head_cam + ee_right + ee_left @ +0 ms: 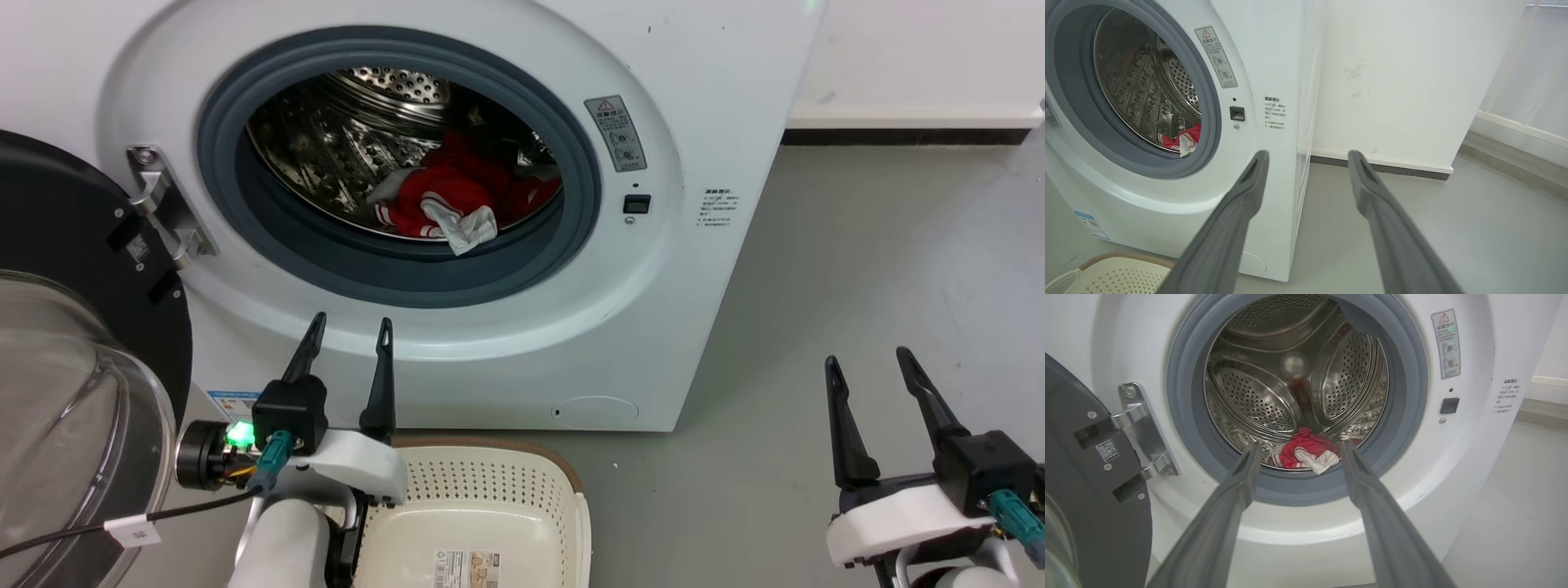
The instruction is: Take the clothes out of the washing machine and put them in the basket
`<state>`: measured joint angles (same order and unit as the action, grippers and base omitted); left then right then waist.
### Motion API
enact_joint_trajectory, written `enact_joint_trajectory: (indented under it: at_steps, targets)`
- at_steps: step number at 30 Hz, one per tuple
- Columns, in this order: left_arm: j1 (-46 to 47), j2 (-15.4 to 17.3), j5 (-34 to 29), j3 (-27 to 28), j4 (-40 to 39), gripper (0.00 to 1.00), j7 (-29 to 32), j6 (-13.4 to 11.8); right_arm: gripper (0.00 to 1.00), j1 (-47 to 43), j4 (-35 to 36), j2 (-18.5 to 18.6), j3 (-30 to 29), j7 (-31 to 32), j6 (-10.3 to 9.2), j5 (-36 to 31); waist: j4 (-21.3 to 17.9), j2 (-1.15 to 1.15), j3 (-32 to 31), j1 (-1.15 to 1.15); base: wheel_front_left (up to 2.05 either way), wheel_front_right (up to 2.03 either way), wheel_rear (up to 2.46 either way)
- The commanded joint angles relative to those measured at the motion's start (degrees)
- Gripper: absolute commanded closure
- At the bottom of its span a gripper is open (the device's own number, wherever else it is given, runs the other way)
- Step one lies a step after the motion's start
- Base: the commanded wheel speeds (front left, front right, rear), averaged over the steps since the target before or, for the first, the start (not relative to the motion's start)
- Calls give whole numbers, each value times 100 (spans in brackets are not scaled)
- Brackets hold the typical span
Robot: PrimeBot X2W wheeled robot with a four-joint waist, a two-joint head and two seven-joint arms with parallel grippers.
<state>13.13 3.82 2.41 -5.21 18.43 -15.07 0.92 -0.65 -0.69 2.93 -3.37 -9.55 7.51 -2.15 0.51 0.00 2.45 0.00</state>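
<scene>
A smooth grey floor [882,269] is spreading out under soft, even light and is giving back a faint sheen. A white wall [1404,81] is rising behind it, carrying a few faint grey scuff marks [1356,73]. A dark baseboard strip [1384,168] is running along the wall's foot, beneath a narrow white ledge [914,118]. Farther right, a second pale wall [1535,61] is meeting the floor above a cream skirting [1515,126].

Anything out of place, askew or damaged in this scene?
Nothing stands out. The clothes lie inside the washing machine, its door is open, and the basket sits upright on the floor. The left gripper and right gripper are open and empty. Only faint scuffs mark the wall.
</scene>
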Motion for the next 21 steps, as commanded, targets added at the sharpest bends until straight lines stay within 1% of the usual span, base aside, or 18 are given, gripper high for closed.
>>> enact_joint_trajectory:
  at_steps: [1,6,11,21]
  targets:
    - [189,35,-18,34,56,0,-15,-33,0,161,62,-9,53,-10,-4,0,-139,0,199,0,0,0,0]
    - [678,126,-4,135,373,0,-15,-60,0,411,137,-9,134,-41,-4,54,-433,0,711,0,0,0,0]
    - [1196,305,12,285,739,0,-15,-95,0,616,71,-10,224,-129,-4,98,-755,0,1229,0,0,0,0]
    - [2347,768,-81,369,1637,0,-15,-43,0,1107,-168,-12,460,-376,-4,293,-1247,0,2181,0,0,0,0]
